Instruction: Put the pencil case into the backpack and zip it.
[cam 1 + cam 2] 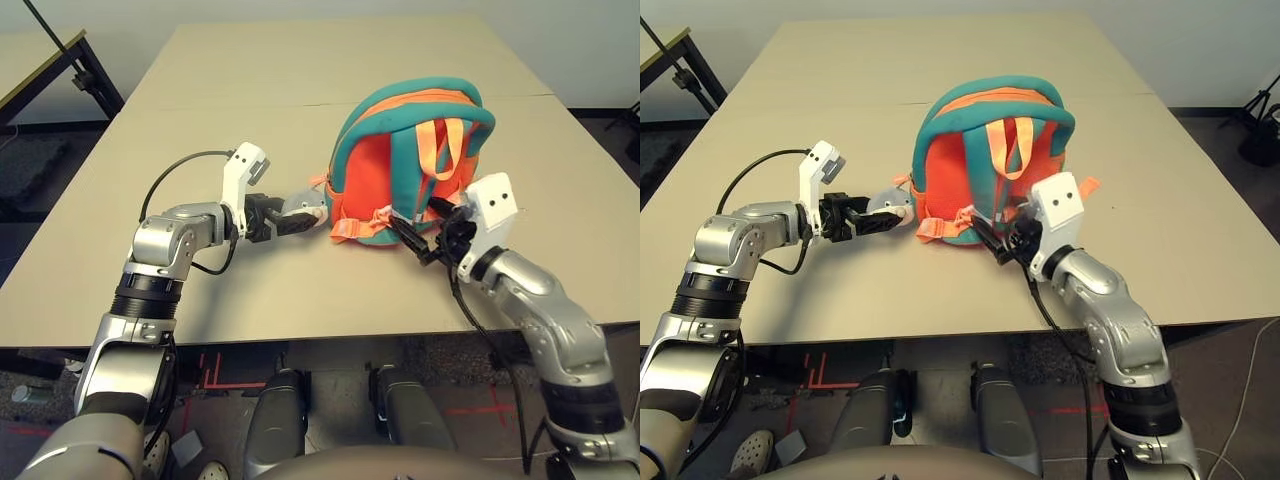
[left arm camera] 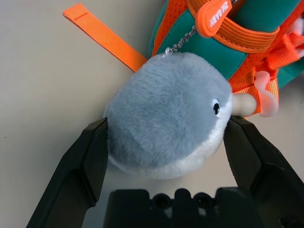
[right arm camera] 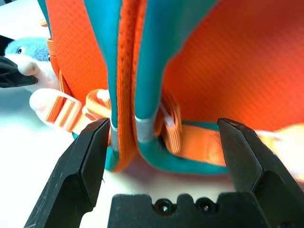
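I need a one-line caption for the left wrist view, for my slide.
Open left hand straddling the grey-white plush charm chained to the orange and teal backpack on the table.

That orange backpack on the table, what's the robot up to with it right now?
The backpack stands upright on the table, and the robot has an arm at either side of its base. The left gripper has its jaws open around the grey plush charm hanging off the bag by a bead chain. The right gripper is open in front of the lower straps, holding nothing. From these views I can't tell whether the zip is closed.
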Available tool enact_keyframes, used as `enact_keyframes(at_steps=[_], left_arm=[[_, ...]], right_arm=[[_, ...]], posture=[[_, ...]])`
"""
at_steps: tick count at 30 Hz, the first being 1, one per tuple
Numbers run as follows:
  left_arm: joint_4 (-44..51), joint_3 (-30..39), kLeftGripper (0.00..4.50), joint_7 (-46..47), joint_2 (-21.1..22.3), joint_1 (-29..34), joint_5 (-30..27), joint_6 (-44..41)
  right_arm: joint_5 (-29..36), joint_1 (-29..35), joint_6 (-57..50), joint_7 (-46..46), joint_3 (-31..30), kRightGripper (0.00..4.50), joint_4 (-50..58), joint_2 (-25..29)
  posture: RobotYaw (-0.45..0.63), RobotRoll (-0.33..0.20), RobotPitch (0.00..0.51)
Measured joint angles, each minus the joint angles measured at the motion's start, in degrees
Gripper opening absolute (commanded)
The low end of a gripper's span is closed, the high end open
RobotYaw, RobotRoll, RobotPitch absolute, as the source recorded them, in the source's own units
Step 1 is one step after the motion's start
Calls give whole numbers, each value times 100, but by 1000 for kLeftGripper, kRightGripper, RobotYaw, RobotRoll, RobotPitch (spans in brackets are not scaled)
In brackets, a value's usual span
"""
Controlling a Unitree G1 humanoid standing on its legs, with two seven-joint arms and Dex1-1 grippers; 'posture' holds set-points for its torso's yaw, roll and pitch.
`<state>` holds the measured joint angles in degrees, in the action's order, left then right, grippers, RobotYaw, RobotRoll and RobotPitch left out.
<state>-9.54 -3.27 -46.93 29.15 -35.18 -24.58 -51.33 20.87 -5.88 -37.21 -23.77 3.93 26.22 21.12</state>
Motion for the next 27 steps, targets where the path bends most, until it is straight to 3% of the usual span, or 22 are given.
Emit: enact_keyframes(at_steps=[9, 18, 27], left_arm=[[-52, -1, 4500, -42, -45, -7, -1, 51], [-52, 128, 4500, -44, 49, 77, -5, 50], [-89, 729, 4500, 452, -59, 216, -3, 457]], right_arm=[[387, 434, 24, -95, 654, 4451, 177, 267], [499, 401, 701, -360, 1305, 4451, -509, 520], [246, -15, 1187, 20, 1383, 4451, -1172, 397]], posture=[[-157, 0, 132], [-153, 0, 126], [-132, 0, 124]])
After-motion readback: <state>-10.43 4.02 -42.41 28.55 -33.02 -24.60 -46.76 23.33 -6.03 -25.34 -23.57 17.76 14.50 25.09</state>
